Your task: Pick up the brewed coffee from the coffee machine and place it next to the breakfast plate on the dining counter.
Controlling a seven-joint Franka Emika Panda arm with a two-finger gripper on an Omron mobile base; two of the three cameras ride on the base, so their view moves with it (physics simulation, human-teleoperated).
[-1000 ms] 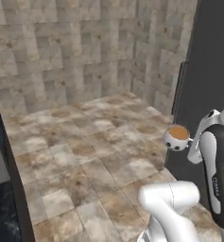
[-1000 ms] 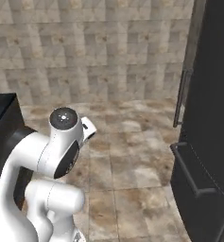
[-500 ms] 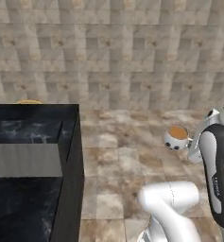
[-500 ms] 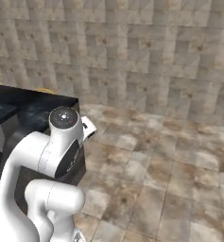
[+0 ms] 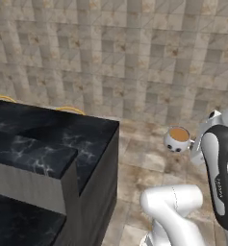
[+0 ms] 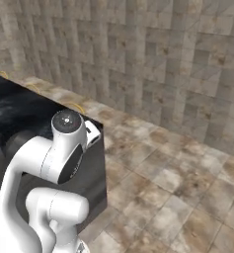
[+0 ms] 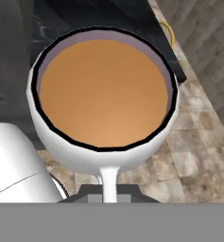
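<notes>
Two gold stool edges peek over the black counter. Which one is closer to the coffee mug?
The gold stool edge by the black marble counter's end corner. The other gold edge peeks up farther from the small white mug of brown coffee.

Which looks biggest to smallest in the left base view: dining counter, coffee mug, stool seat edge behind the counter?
1. dining counter
2. coffee mug
3. stool seat edge, a thin sliver; mostly hidden, so its rank is unsure.

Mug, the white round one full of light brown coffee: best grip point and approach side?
The thin side handle, pinched from the handle side. On the white round coffee mug it juts out toward the gripper, shut on it now. The mug is upright and brim-full, so keep it level.
</notes>
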